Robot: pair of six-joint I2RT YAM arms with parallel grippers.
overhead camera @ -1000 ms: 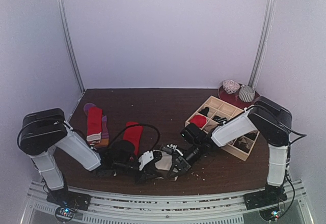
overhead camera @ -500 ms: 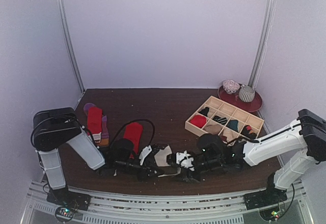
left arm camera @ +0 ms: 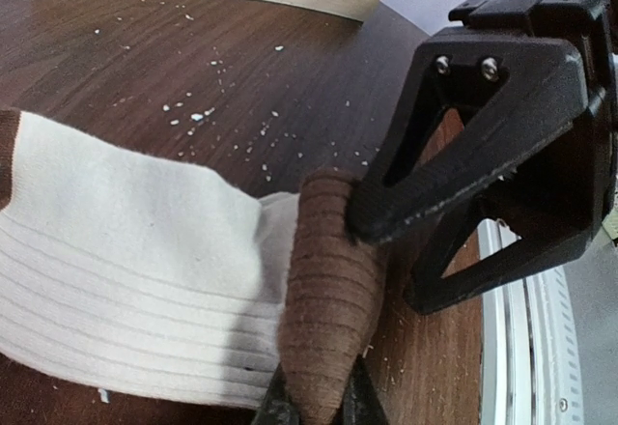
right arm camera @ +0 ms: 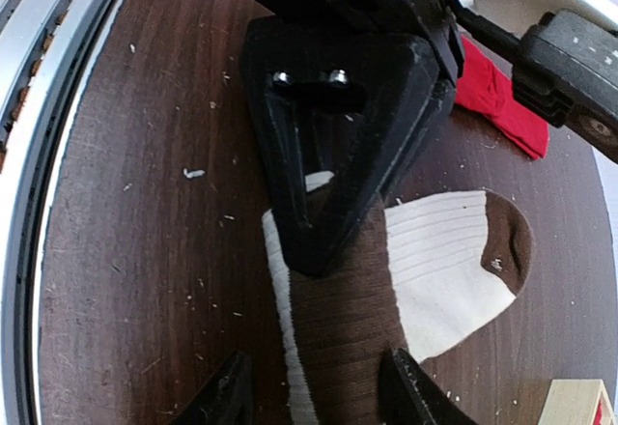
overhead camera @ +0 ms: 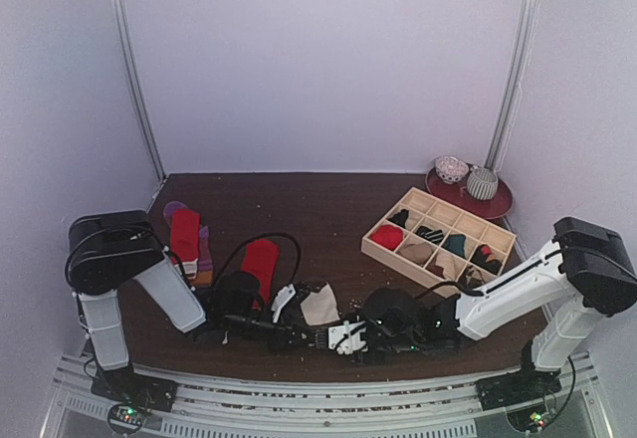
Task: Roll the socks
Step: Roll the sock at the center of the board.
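A cream-beige sock with brown toe and brown cuff lies at the table's front. Its cuff end is rolled into a brown roll. My left gripper is shut on that roll, also seen from the right wrist. My right gripper is open, its fingers straddling the roll from the opposite side. In the top view the left gripper and right gripper meet tip to tip. A plain red sock lies left of them. A red sock over a purple-and-orange one lies at the far left.
The pale wooden grid tray holding rolled socks stands right of centre. A dark red plate with two balls sits at the back right. A metal rail runs along the front edge. Lint specks dot the tabletop.
My right arm has turned its gripper, which now faces the left gripper at the sock's rolled cuff. The left gripper keeps its hold.
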